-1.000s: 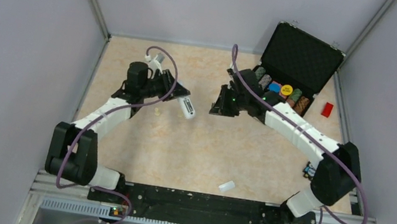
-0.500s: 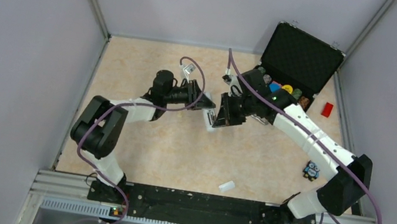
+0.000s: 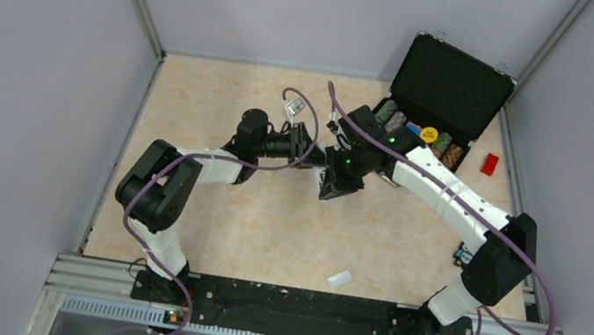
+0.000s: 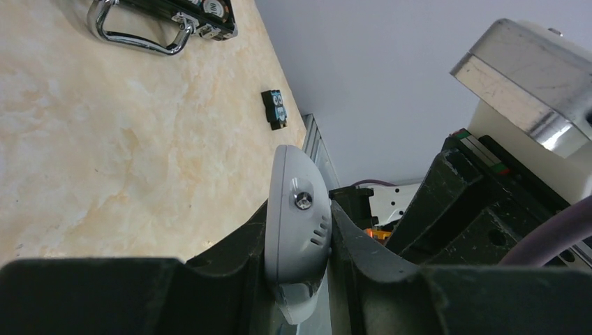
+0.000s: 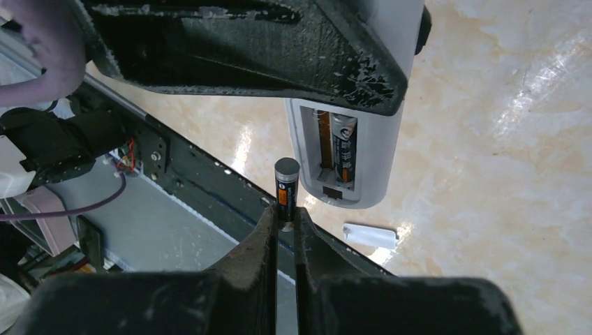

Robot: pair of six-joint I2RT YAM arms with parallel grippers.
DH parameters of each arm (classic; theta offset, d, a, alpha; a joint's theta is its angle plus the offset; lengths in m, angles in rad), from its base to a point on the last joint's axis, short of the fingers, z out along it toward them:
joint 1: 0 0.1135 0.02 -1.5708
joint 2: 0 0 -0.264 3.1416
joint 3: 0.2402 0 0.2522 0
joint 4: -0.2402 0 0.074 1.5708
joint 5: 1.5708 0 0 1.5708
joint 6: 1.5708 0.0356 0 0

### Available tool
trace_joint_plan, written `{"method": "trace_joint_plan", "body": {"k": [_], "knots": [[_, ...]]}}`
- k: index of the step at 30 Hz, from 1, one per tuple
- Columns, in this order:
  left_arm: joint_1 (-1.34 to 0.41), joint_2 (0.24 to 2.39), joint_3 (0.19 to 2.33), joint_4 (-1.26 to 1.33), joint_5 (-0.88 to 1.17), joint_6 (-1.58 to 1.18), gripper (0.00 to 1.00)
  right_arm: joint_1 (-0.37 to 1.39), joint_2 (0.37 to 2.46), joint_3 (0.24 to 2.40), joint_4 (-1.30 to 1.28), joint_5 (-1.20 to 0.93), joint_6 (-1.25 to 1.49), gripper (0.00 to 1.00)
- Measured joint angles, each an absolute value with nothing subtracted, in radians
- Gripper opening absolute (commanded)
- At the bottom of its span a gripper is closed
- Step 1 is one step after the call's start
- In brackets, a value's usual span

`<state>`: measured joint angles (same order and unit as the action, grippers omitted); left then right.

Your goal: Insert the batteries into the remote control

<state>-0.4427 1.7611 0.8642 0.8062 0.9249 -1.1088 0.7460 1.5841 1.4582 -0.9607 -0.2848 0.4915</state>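
My left gripper (image 4: 297,218) is shut on the remote control (image 4: 299,209), a slim white body held on edge above the table, its back with a screw showing. In the right wrist view the remote control (image 5: 349,150) shows an open battery bay with one of the batteries (image 5: 344,148) lying in it. My right gripper (image 5: 285,213) is shut on a second dark battery (image 5: 285,183), upright, just left of the bay and apart from it. From above, the left gripper (image 3: 311,147) and right gripper (image 3: 334,182) meet mid-table, hiding the remote.
A small white cover piece (image 3: 339,278) lies near the front edge. An open black case (image 3: 443,87) with coloured items stands at the back right, a red block (image 3: 489,163) beside it. A small blue toy (image 3: 462,254) sits by the right arm.
The left arm has carried the remote rightward to the table's middle. The right gripper with its battery has moved a little toward the front to meet it.
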Motion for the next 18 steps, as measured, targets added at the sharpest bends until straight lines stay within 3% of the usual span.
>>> {"method": "trace_joint_plan", "body": {"k": [18], "knots": [[-0.446, 1.761, 0.864, 0.770, 0.964, -1.070, 0.00, 0.749, 1.628, 1.521, -1.016, -0.234, 0.509, 0.00]]}}
